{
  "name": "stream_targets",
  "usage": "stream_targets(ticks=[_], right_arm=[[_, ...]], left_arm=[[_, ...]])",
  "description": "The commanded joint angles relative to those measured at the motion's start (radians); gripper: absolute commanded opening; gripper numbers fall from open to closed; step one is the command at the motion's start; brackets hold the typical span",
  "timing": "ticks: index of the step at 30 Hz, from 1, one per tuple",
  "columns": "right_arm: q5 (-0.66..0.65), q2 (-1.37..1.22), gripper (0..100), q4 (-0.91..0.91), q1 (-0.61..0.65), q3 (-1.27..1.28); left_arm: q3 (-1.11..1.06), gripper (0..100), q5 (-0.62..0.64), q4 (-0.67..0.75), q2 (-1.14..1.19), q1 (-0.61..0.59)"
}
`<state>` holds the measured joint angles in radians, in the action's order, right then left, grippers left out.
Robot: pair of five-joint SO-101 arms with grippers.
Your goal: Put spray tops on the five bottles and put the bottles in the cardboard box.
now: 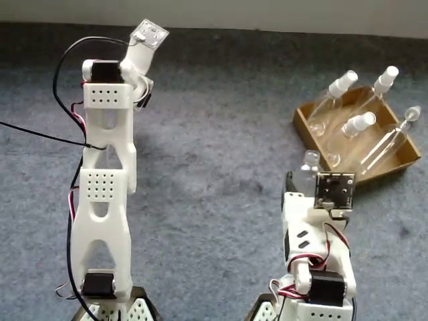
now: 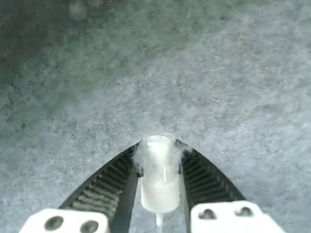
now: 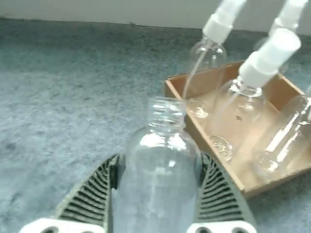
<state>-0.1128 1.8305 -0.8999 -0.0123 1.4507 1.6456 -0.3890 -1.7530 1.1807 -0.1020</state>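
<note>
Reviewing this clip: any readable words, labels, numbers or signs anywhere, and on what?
None readable.
The uncapped bottle and the spray top bear no label.
The cardboard box is plain.
The capped bottles in it show no print.

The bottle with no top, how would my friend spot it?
Find the box on the carpet, with four bottles in it. Beside it, the right gripper holds a fifth bottle. It alone has a bare open neck; the others wear white spray tops.

4 bottles (image 1: 361, 123) crowd the cardboard box (image 1: 309, 139), leaving little room.
</note>
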Motion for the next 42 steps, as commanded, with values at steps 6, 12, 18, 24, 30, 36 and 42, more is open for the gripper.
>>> stream_targets(ticks=[6, 12, 18, 24, 30, 36, 42], right_arm=[[0.0, 0.008, 4.1, 0.019, 0.302, -0.005], [0.0, 0.008, 4.1, 0.211, 0.441, 0.09], [0.0, 0.008, 4.1, 0.42, 0.503, 0.248], [0.0, 0.008, 4.1, 0.553, 0.503, 0.308], [0.005, 0.008, 4.1, 0.558, 0.503, 0.334], [0.006, 0.008, 4.1, 0.556, 0.503, 0.34], [0.006, 0.008, 4.1, 0.542, 0.498, 0.34]], left_arm=[[-0.079, 0, -0.002, -0.008, -0.068, -0.067], [-0.315, 0, -0.11, -0.008, -0.068, -0.107], [-0.361, 0, -0.114, -0.008, -0.068, -0.182], [-0.366, 0, -0.115, -0.008, -0.068, -0.206], [-0.366, 0, -0.209, -0.008, -0.073, -0.203], [-0.361, 7, -0.222, -0.008, -0.073, -0.203], [-0.357, 14, -0.222, -0.002, -0.073, -0.196]])
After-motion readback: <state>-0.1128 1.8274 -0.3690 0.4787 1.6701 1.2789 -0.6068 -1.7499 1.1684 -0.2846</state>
